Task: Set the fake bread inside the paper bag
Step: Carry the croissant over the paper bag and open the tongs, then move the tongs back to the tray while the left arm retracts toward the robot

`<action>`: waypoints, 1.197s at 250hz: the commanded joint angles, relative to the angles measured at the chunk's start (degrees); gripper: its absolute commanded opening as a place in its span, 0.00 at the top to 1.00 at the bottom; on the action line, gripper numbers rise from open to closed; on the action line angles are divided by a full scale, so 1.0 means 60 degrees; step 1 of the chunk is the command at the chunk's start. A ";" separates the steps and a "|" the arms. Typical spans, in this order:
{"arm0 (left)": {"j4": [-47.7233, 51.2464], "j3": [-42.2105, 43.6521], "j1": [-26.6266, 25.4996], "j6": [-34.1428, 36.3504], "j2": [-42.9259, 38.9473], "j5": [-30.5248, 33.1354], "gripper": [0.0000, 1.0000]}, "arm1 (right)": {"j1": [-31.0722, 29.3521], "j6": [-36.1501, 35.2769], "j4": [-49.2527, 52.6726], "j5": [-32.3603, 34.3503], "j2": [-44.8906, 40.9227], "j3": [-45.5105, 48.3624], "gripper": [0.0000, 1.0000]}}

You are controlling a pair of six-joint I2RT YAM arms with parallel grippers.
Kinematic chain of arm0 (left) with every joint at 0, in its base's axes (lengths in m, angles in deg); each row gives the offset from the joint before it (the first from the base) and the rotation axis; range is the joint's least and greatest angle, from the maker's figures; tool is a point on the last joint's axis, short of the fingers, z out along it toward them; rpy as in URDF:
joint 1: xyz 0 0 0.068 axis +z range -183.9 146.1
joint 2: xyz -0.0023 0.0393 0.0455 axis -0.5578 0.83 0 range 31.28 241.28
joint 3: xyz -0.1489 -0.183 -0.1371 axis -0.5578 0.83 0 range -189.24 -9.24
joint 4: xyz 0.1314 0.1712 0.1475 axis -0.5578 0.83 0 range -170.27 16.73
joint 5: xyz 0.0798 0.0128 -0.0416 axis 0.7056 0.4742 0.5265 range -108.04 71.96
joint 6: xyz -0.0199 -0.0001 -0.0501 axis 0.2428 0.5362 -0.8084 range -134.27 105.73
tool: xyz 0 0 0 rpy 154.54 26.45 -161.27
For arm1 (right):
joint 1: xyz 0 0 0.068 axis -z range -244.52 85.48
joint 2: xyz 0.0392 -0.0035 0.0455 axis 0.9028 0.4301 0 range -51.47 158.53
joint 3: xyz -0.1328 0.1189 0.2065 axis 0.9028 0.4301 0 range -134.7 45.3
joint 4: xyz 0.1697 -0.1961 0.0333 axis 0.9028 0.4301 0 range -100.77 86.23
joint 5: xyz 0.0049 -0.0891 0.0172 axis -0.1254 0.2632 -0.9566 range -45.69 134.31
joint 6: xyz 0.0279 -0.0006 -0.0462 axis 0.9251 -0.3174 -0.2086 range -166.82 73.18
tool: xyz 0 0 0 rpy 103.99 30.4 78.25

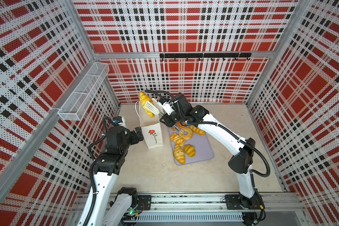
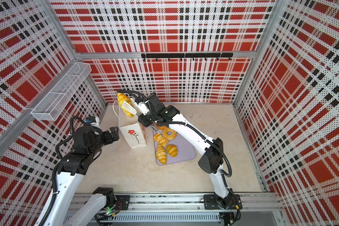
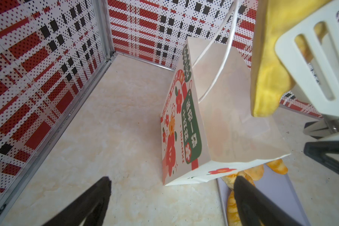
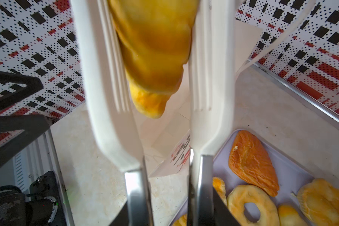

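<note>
Right hand (image 1: 163, 113) clamps tongs (image 1: 150, 106) pinching a croissant (image 1: 143, 98) above the paper bag (image 1: 152, 137), left hand (image 1: 140, 134) open beside it; an off-centre release may clip its rim and topple it

Eight pieces of fake bread (image 1: 189, 150) show: four striped croissants (image 1: 178, 153), one ring doughnut (image 1: 186, 133), one flaky pastry (image 1: 177, 139), one darker pastry (image 4: 252, 166) and one roundish yellow pastry. There is one paper bag (image 1: 152, 137), one lilac tray (image 1: 202, 150), one pair of white slotted tongs (image 1: 150, 106), one wire basket (image 1: 82, 92) and one black hook rail (image 1: 205, 55).
</note>
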 commanded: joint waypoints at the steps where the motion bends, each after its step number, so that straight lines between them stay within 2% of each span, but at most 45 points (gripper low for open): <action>1: 0.0042 0.0141 0.0107 -0.0113 -0.0120 -0.0077 0.01 | -0.0062 -0.0319 -0.0189 0.0507 0.0130 -0.0496 0.55; 65: 0.0042 0.0176 0.0122 -0.0115 -0.0127 -0.0166 0.00 | -0.0055 -0.0501 0.0112 0.0884 0.0119 -0.0627 0.46; 114: 0.0029 0.0215 0.0115 -0.0128 -0.0203 -0.0261 0.01 | -0.0051 -0.0559 0.0342 0.0958 0.0132 -0.0844 0.35; 214: 0.0071 0.0361 0.0113 -0.0327 -0.0511 -0.0424 0.00 | -0.0106 -0.0789 0.0892 0.1011 -0.0455 -0.1235 0.33; 242: 0.0123 0.0472 0.0044 -0.0383 -0.0707 -0.0353 0.01 | -0.0128 -0.0868 0.1115 0.1226 -0.0971 -0.0770 0.34; 299: 0.0298 0.0859 -0.0708 -0.0508 -0.1169 0.0540 0.01 | -0.0124 -0.0891 0.1170 0.1991 -0.2837 0.1702 0.35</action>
